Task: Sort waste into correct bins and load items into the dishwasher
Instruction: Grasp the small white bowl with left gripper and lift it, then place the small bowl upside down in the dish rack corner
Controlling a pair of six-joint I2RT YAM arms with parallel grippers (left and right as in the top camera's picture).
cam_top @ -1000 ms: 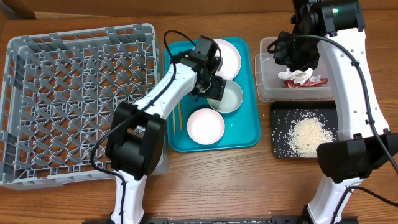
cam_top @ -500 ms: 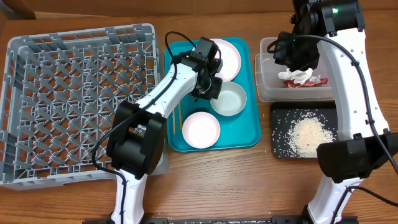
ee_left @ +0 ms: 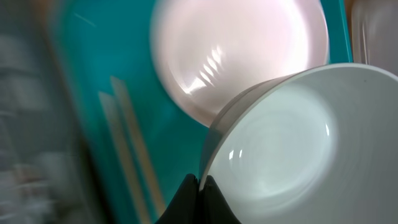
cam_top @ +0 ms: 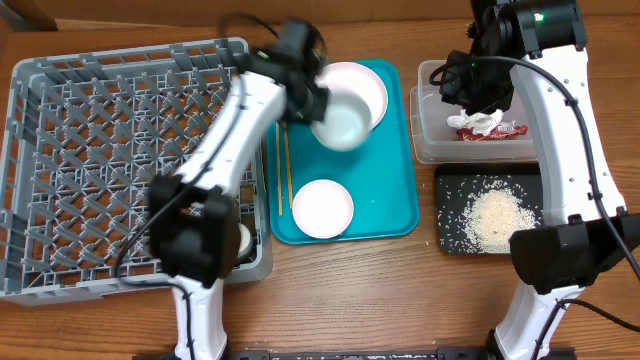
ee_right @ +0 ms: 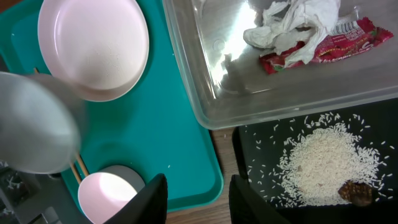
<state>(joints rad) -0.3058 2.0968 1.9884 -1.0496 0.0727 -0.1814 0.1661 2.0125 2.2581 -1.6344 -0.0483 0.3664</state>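
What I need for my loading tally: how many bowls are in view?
2. One bowl is held up by the left gripper over the teal tray, overlapping the plate; the other bowl rests on the tray's end nearest the robot. None seems hidden.

Bright, even light; left arm motion-blurred

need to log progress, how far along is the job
Done: wrapper and napkin lie in the tub, rice on the black tray. In hand: the left gripper holds a bowl above the teal tray. Left: plate, second bowl and chopsticks are on that tray, not in the rack.
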